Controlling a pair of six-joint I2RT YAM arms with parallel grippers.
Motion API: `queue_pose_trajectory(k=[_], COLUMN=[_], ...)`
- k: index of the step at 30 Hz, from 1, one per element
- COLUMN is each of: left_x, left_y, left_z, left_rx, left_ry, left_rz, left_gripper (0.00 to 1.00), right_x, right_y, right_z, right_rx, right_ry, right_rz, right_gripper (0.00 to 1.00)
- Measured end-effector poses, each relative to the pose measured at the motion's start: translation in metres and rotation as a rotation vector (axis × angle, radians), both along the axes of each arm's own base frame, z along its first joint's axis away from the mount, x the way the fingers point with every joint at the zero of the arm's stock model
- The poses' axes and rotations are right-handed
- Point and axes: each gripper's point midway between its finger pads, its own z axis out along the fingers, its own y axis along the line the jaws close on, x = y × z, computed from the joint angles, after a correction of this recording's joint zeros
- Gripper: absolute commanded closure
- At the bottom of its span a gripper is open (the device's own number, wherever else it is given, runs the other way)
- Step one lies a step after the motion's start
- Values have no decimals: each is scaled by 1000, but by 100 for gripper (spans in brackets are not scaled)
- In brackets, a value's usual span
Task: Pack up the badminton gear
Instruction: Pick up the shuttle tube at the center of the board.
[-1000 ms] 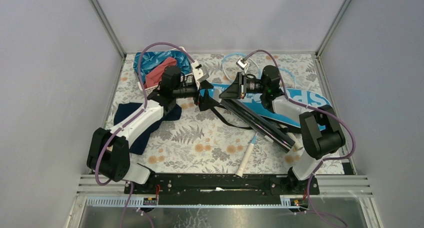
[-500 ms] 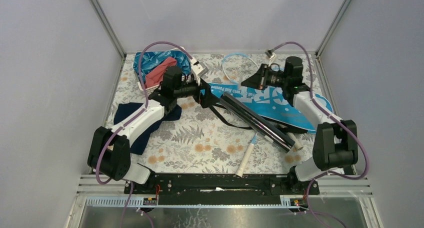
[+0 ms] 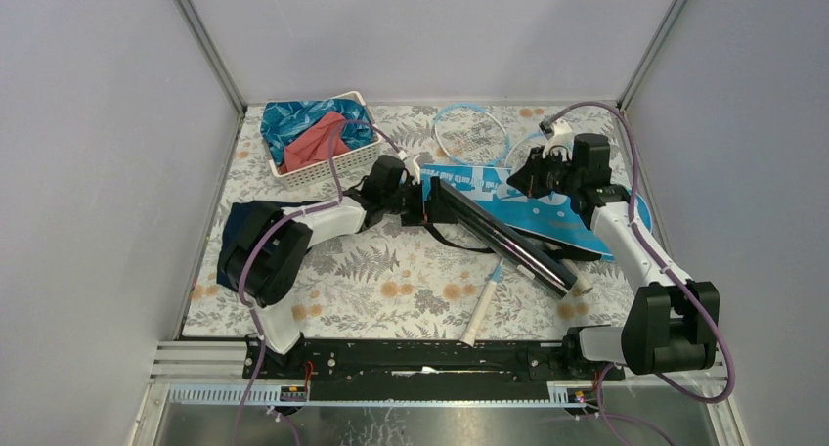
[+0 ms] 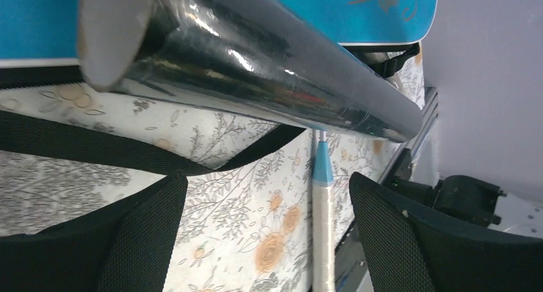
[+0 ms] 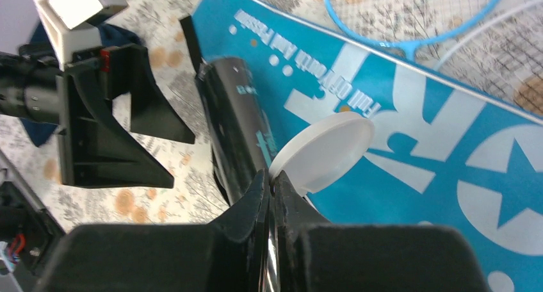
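Observation:
A long black tube [image 3: 503,241] lies slantwise, partly on the blue bag [image 3: 562,211] lettered in white. My left gripper [image 3: 422,207] is open, its jaws wide apart just off the tube's open far-left end [image 4: 115,29], holding nothing. In the left wrist view a white racket handle [image 4: 323,228] shows between the fingers, further off. My right gripper [image 5: 272,183] is shut on the edge of a round white lid [image 5: 326,148], held above the bag [image 5: 448,151] beside the tube [image 5: 237,125]. Two blue-framed racket heads [image 3: 469,133] lie at the back.
A white basket [image 3: 344,155] of blue and red cloths stands at the back left. A navy cloth [image 3: 235,221] lies under my left arm. The bag's black strap [image 4: 96,154] trails over the floral table [image 3: 391,289]. A racket handle [image 3: 484,304] points at the front rail.
My right gripper has drawn back to the right, away from the tube's end, carrying the white lid. My left arm has stretched right and lowered to the tube's open end.

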Motion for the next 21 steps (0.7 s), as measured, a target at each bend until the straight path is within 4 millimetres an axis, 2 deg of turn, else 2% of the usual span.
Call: queue_pose_trajectory(k=[5, 9, 18, 21], left_x=[-9, -10, 7, 11], left_y=[-22, -35, -49, -56], left_z=[-9, -17, -32, -36], left_rx=[-35, -51, -89, -117], left_ry=[109, 153, 189, 207], left_rz=[48, 71, 132, 139], left_gripper=[1, 1, 1, 1], right_x=[-11, -13, -36, -43], right_y=[-7, -7, -4, -3], right_z=[-32, -50, -98, -109], right_rx=[-53, -75, -109, -117], right_ry=[48, 77, 210, 239], right_rz=[6, 34, 129, 154], right_gripper=[100, 100, 100, 100])
